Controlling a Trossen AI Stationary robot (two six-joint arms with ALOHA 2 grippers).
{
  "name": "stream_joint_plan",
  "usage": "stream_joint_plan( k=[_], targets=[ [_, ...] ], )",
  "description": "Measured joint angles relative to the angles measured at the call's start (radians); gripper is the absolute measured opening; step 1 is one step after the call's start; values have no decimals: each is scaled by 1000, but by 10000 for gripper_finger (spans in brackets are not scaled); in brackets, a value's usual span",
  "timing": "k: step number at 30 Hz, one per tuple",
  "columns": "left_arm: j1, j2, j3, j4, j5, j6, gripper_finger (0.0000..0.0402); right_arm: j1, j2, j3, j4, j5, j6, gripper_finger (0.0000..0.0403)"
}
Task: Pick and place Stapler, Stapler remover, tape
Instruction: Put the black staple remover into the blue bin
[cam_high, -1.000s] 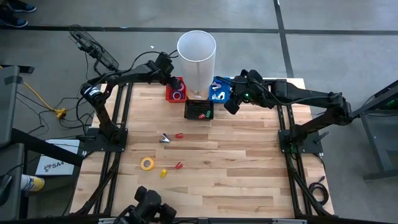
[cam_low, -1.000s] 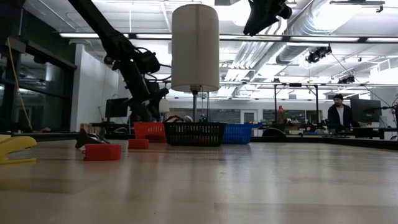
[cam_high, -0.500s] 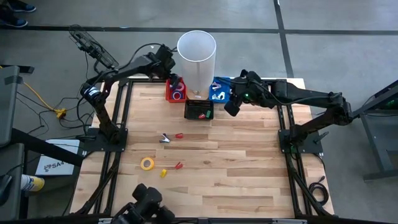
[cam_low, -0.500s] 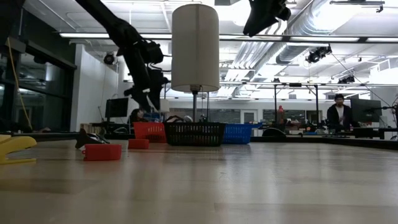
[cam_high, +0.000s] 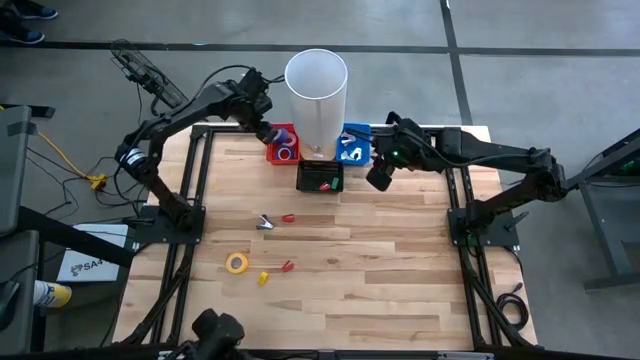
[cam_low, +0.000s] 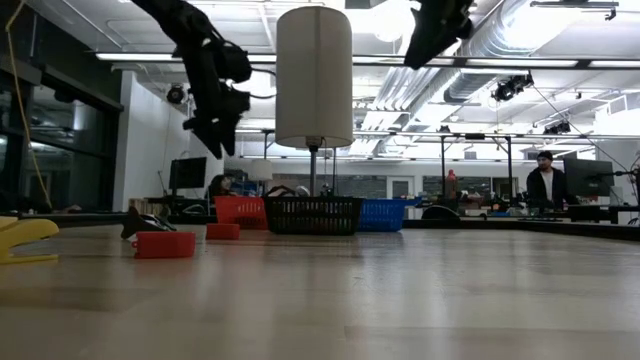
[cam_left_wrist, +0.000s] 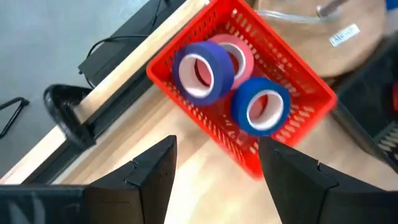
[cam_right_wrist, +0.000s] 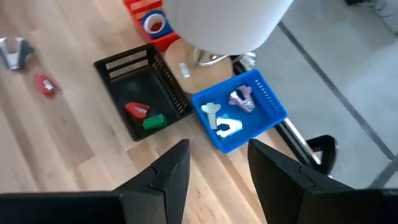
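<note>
My left gripper (cam_left_wrist: 217, 146) is open and hovers above the red basket (cam_left_wrist: 205, 121) at the table's far edge, holding nothing. A purple tape roll (cam_left_wrist: 202, 68), a pink one (cam_left_wrist: 241, 51) and a blue one (cam_left_wrist: 261, 106) lie in that basket. A yellow tape roll (cam_high: 237, 263) lies flat on the table, nearer the near-left. My right gripper (cam_right_wrist: 217, 149) is open, raised near the blue basket (cam_right_wrist: 272, 99), which holds pale staple removers (cam_right_wrist: 227, 127). The black basket (cam_right_wrist: 124, 62) holds a red stapler (cam_right_wrist: 137, 109) and a green one (cam_right_wrist: 154, 121).
A tall lamp with a white shade (cam_high: 316, 85) stands between the baskets at the far edge. Loose on the wood are a silver piece (cam_high: 264, 222), two small red pieces (cam_high: 288, 217) (cam_high: 287, 266) and a yellow one (cam_high: 263, 278). A person (cam_low: 545, 185) stands far behind.
My left gripper has risen from just over the red basket, climbing steadily and drifting a little toward the table's left. The tape rolls in the basket and the things on the table have stayed put.
</note>
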Motion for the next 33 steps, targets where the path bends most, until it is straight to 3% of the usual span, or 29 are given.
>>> stream_joint_plan(
  k=[8, 15, 21, 27, 33],
  targets=[
    [-9, -102, -15, -221, 21, 43, 220, -28, 0, 0, -1, -121, -109, 153],
    [-79, -235, -132, -269, 76, 97, 220, -33, -17, -79, 27, -182, -139, 153],
    [-204, -297, -201, -264, 162, 206, 220, -32, -84, -250, 170, -269, -105, 153],
    [-349, -300, -261, -262, 215, 390, 220, -32, -147, -357, 229, -289, -83, 153],
    [-499, -300, -323, -235, 216, 424, 232, -32, -207, -418, 230, -302, -60, 153]
  ],
)
